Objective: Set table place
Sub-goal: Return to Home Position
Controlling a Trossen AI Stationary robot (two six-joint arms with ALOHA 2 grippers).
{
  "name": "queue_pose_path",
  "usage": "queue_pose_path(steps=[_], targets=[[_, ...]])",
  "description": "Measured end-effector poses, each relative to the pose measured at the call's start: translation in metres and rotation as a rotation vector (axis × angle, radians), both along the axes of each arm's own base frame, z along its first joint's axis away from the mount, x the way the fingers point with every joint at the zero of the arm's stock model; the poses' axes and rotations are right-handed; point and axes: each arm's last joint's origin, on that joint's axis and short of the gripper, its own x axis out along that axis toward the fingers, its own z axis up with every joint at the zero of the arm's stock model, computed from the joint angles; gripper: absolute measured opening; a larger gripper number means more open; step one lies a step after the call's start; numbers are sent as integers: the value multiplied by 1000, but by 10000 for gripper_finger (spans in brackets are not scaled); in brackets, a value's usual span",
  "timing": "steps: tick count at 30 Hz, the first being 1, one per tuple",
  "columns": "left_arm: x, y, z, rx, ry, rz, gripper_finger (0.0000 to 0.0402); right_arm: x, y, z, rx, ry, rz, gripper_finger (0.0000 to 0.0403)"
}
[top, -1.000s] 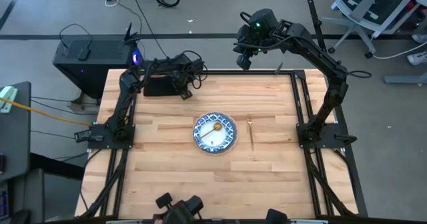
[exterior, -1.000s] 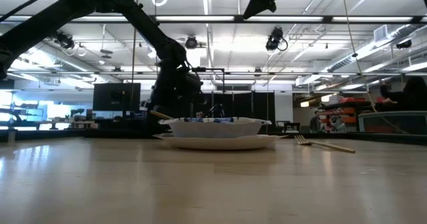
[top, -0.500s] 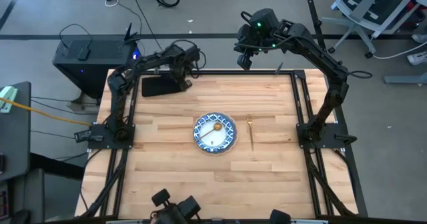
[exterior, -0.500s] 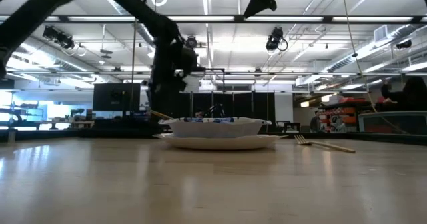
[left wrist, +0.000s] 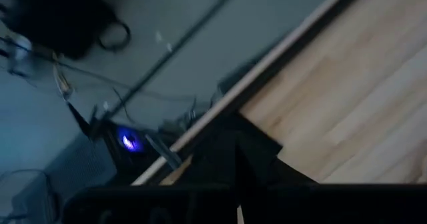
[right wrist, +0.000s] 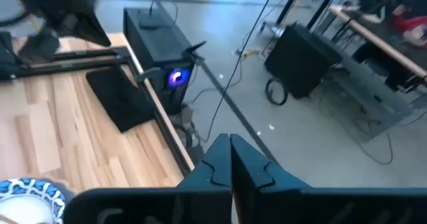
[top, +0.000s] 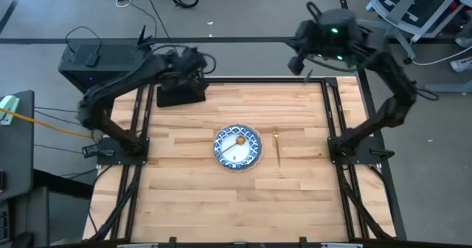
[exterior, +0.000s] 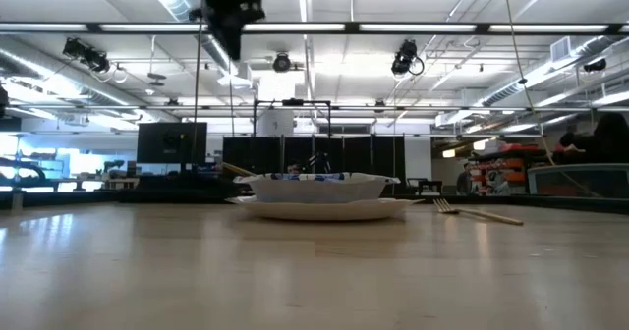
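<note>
Since the place looks all laid out, I think the only job left is for both arms to move off and rest. The black napkin (top: 179, 95) lies flat in the far left corner of the worktop (top: 184, 196), with its long side running along the far edge. The left gripper (top: 193, 63) hangs in the air just past that corner. From it, the napkin lies a little toward the near side and lower down, not touching. The left wrist view shows this gripper pinched together with nothing in it. The left arm is much nearer the napkin than the right arm. The right gripper (top: 298, 62) hangs high beyond the far edge on the right side, also pinched together and holding nothing. In the middle of the worktop sits the round plate (top: 237, 167) with the blue-and-white dish (top: 249, 150) on it, and the gold spoon (top: 237, 139) lies in the dish. The gold fork (top: 277, 148) lies just to the right of the plate, apart from it, pointing from far to near. To go home, I think the left arm must move up and away without brushing the napkin.
</note>
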Motion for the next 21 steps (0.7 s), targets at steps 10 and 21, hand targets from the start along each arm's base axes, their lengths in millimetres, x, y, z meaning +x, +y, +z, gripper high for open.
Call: queue_pose_path(steps=[10, 21], targets=[[-50, -95, 56, 181, -250, -42, 3, -42, 62, 11, -12, -16, -4, 0], [-91, -148, 74, 211, -442, -142, 3, -55, 101, -25, 53, -103, 124, 0]])
